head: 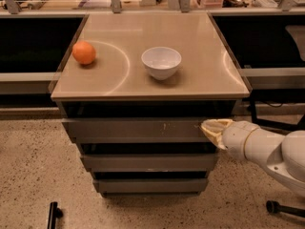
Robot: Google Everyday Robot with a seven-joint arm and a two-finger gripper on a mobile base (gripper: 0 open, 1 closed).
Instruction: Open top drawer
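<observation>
The top drawer (128,129) is the widest flat grey front just under the tabletop, with small whitish scratches right of centre. It sits level with the cabinet front, a dark gap above it. My gripper (209,128) comes in from the right on a white arm, its yellowish tip at the drawer's right end, touching or nearly touching the front.
An orange (84,52) and a white bowl (161,62) sit on the beige tabletop (205,75). Two narrower grey drawer fronts (147,162) lie below the top one. A dark post (52,213) stands on the speckled floor at lower left. Black counters flank the cabinet.
</observation>
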